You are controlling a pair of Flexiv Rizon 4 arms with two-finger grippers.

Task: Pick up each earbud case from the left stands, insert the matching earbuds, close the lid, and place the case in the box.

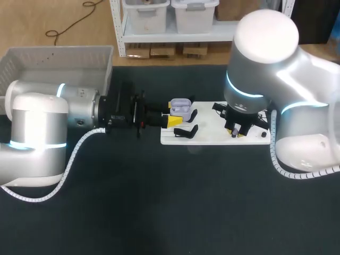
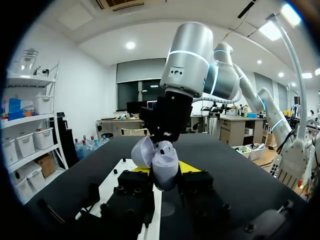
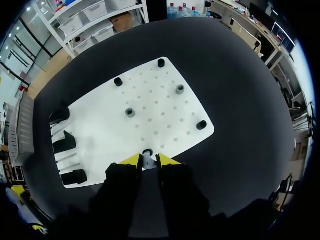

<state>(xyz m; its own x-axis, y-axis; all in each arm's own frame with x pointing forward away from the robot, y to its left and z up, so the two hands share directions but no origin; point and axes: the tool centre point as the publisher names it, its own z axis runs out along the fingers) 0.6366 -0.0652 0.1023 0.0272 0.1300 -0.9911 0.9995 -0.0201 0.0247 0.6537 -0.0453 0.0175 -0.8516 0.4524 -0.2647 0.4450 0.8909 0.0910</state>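
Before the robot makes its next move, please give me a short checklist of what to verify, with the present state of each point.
1. Left hand grips the earbud case: ok, it is held from two sides.
2. Case is open: ok, the lid stands back in the left wrist view.
3. Earbuds already in the case: cannot tell, the inside is too small to read.
4. Right hand holds an earbud: cannot tell. A small pale piece sits in it over the white board, but the grip is unclear.
5. Box is in place at the table's far left: ok.
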